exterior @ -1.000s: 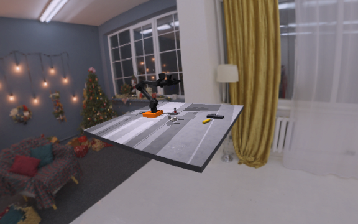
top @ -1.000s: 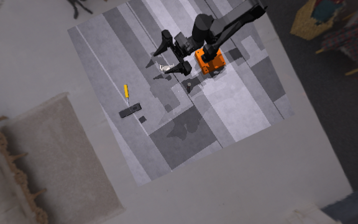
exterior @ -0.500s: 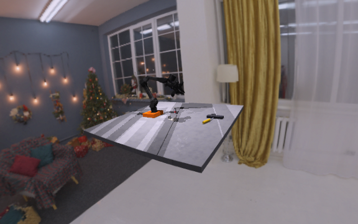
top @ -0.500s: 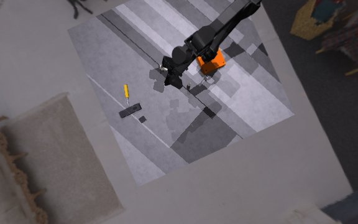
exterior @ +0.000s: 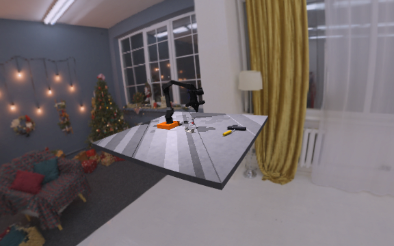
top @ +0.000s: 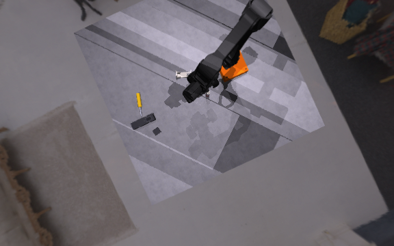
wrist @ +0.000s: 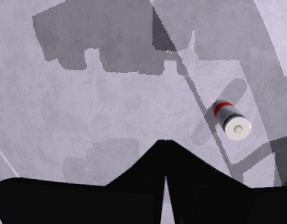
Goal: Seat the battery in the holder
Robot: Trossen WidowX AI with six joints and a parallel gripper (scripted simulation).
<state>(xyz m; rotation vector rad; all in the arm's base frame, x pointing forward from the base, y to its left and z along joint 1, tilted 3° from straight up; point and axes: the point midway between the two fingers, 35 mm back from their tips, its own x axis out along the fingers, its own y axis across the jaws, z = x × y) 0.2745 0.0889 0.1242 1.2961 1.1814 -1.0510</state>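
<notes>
The battery [top: 207, 93] [exterior: 193, 121] [wrist: 233, 120] stands upright on the table. In the wrist view its pale round end faces the camera, with a red band lower down. The white holder [top: 182, 74] [exterior: 191, 130] lies on the table beside the arm, apart from the battery, and is empty as far as I can see; it is out of the wrist view. My gripper [exterior: 197, 110] [wrist: 164, 147] is shut with nothing between its fingers. It points down, high above the table, with the battery to the right of the fingertips in the wrist view. The arm hides the fingers in the top view.
A yellow-handled screwdriver [top: 139, 100] [exterior: 227, 132] lies beside a long black block [top: 143, 121] [exterior: 237, 128], away from the holder. A small dark square [top: 156, 131] is near that block. The arm's orange base [top: 235, 70] [exterior: 167, 126] stands on the table to the right of the holder in the top view.
</notes>
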